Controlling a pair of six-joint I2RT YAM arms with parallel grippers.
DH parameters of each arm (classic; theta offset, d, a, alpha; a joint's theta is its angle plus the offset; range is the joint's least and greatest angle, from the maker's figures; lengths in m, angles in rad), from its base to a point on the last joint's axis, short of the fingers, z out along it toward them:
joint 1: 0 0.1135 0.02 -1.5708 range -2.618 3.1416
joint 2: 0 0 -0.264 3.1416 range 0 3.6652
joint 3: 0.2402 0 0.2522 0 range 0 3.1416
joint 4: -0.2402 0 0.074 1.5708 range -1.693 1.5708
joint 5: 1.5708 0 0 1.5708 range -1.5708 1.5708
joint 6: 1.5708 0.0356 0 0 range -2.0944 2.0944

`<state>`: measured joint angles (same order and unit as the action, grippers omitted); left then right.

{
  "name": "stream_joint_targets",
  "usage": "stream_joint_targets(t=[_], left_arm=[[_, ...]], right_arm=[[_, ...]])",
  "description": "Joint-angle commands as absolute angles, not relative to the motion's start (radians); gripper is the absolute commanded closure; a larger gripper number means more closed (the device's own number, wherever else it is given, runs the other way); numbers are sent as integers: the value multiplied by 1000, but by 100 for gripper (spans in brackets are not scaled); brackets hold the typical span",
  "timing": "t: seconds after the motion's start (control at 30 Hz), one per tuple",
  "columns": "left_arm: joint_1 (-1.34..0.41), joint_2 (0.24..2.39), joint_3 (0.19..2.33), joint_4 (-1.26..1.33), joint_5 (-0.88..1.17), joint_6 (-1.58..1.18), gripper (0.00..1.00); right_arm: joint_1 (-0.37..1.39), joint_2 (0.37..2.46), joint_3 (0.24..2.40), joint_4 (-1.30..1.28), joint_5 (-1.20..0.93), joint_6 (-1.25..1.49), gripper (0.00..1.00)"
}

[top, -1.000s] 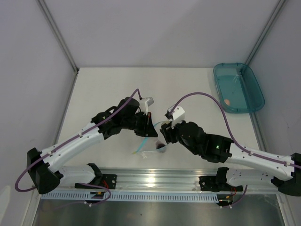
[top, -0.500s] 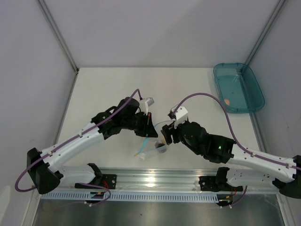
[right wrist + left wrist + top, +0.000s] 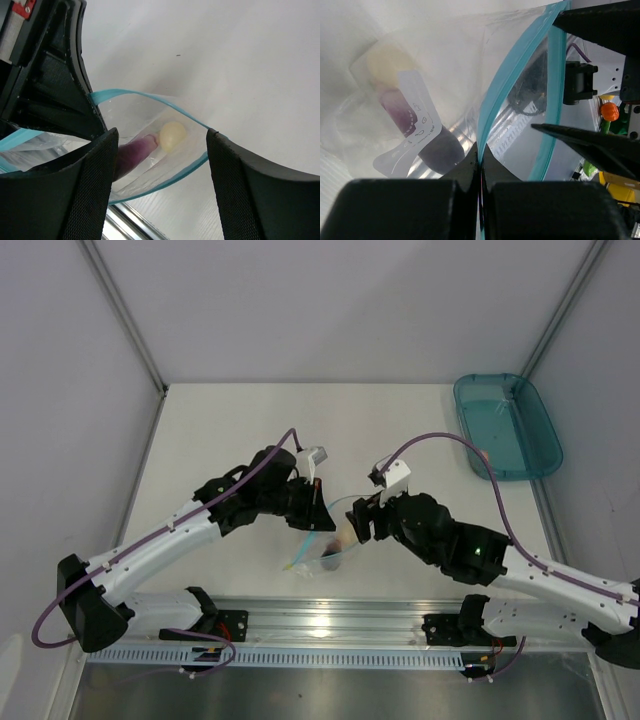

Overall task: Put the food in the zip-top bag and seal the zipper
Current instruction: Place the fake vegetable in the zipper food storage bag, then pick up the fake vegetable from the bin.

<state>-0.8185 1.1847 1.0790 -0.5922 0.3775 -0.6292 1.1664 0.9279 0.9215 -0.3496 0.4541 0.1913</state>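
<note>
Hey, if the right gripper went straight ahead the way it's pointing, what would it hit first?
The right gripper points into the open mouth of the zip-top bag, so it would probably pass the zipper and touch the cream piece inside first, beside the purple piece; depth is unclear.

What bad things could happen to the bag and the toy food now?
The left gripper holds the bag by one pinch on the zipper; a slip might let the mouth flop and the purple piece and cream piece roll out. The open right gripper sits at the mouth and might snag it. A peach piece lies in the tray; sealing now would skip it.
</note>
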Motion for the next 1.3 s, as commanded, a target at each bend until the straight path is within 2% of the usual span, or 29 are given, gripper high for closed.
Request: stream_joint_targets(t=[0.0, 0.3, 0.53, 0.7, 0.83, 0.93, 1.0, 1.27], left_arm=[[-808, 1154, 1080, -558, 376, -640, 99], [-807, 1120, 1026, -558, 296, -609, 99], [-807, 1034, 968, -525, 207, -594, 99], [-807, 1034, 948, -511, 221, -586, 99], [-807, 1066, 927, -482, 279, -587, 99], [-805, 1078, 920, -448, 317, -592, 99], [-805, 1085, 907, -413, 339, -600, 99], [-805, 1097, 884, -364, 409, -594, 99]], right_arm=[[1137, 888, 991, -373, 434, 224, 28], [1019, 810, 1049, -451, 353, 278, 29], [893, 790, 1071, -515, 388, 351, 30], [775, 802, 1095, -552, 399, 385, 30], [632, 844, 1137, -569, 377, 426, 32], [398, 931, 1186, -583, 260, 442, 41], [303, 981, 1230, -600, 186, 445, 45], [-110, 1250, 1337, -598, -46, 506, 44]])
